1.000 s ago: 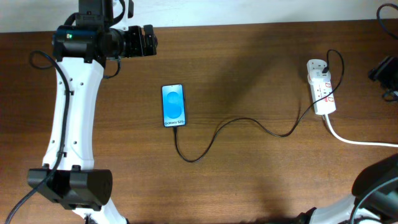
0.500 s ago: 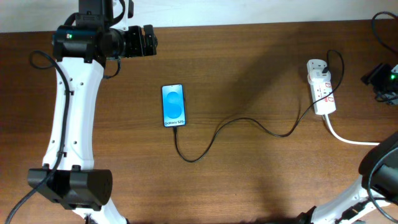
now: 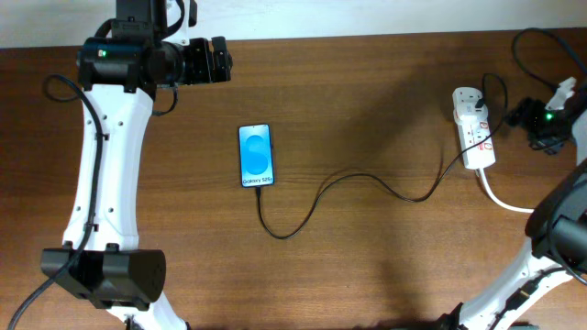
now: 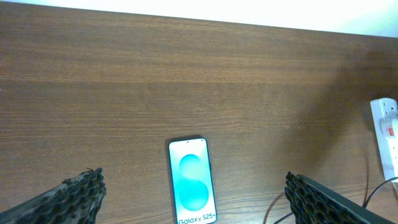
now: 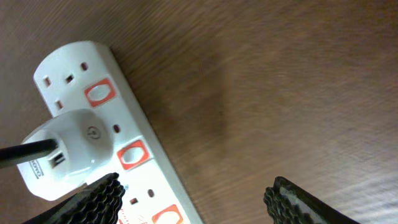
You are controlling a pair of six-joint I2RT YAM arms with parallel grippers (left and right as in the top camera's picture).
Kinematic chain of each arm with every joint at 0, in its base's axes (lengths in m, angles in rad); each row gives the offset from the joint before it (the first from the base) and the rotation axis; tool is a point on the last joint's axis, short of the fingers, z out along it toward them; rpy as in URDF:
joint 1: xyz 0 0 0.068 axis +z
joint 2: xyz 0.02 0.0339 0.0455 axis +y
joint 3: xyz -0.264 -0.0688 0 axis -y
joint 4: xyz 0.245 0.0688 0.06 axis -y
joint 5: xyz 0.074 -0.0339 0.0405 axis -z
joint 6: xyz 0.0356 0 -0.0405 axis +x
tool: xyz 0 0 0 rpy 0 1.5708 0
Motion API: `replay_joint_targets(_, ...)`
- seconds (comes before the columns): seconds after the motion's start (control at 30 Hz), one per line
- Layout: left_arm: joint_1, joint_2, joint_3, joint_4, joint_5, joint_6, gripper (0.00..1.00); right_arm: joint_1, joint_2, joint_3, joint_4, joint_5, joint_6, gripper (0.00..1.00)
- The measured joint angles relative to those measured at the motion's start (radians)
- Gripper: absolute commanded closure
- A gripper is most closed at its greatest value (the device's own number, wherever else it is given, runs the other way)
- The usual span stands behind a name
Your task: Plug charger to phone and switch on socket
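The phone (image 3: 257, 156) lies flat mid-table, its blue screen lit; in the left wrist view the phone (image 4: 193, 190) sits below my open left gripper (image 4: 193, 179). The charger (image 3: 367, 177), a thin black cable, runs from the phone's bottom edge in a loop to the socket (image 3: 474, 128). My left gripper (image 3: 220, 61) hovers at the far left, away from the phone. My right gripper (image 3: 525, 115) is just right of the socket. Seen from the right wrist, the socket (image 5: 134, 134) has red switches and holds a white plug (image 5: 68, 149). My right gripper (image 5: 193, 186) is open, its left finger (image 5: 93, 202) over the strip.
A thick white cord (image 3: 523, 206) leaves the socket toward the right edge. The table's far edge meets a white wall (image 3: 367, 14). The left arm's white links (image 3: 105, 165) stretch along the left side. Dark wires (image 3: 532, 46) hang near the right arm.
My right gripper has come in from the right edge to just beside the socket, and its jaws have widened. The left arm, phone and cable have not moved.
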Motion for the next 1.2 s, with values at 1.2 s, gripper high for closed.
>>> replay_joint_targets(1.2,0.0,0.0,0.0,0.0,0.0,0.0,0.01,0.057,0.058,0.0,0.053,0.053,-0.048,0.2)
